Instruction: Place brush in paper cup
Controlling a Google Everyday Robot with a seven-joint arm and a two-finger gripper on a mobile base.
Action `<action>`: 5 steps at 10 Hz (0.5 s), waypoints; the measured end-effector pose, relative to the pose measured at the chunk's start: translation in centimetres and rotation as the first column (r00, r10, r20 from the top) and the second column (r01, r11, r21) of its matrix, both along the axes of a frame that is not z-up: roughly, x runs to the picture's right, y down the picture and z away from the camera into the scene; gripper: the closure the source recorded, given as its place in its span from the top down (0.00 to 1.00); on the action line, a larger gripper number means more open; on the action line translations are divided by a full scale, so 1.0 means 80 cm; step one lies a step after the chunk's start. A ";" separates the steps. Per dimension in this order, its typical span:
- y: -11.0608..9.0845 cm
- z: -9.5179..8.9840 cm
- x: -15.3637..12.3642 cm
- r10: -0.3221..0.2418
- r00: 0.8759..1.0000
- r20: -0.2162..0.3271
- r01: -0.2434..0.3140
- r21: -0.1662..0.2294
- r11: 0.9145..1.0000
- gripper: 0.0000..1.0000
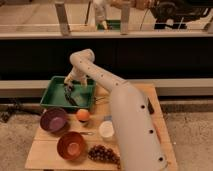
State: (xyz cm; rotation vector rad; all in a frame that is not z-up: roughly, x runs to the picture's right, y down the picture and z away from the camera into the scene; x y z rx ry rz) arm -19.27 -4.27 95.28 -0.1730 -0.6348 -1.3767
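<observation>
1 white arm [127, 120] fills the lower right of the view, thick at the bottom and narrowing upward to the left. It bends at a rounded elbow [82, 59], then the wrist [76, 77] drops steeply. The pale gripper [68, 90] points down, left of centre, low under the elbow.

1. Dim, warm indoor light turns the table [44, 157] yellowish-brown.
2. A dark, shadowed band runs behind it, with brighter ground above.
3. The gripper [68, 90], low inside the green tray [50, 96], looks pale.
</observation>
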 end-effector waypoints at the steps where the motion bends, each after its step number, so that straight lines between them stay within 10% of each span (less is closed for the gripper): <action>1: 0.007 0.008 -0.002 -0.019 1.000 0.016 0.019 -0.008 1.000 0.80; 5: 0.049 0.022 -0.024 -0.053 0.996 0.069 0.055 -0.014 0.998 0.80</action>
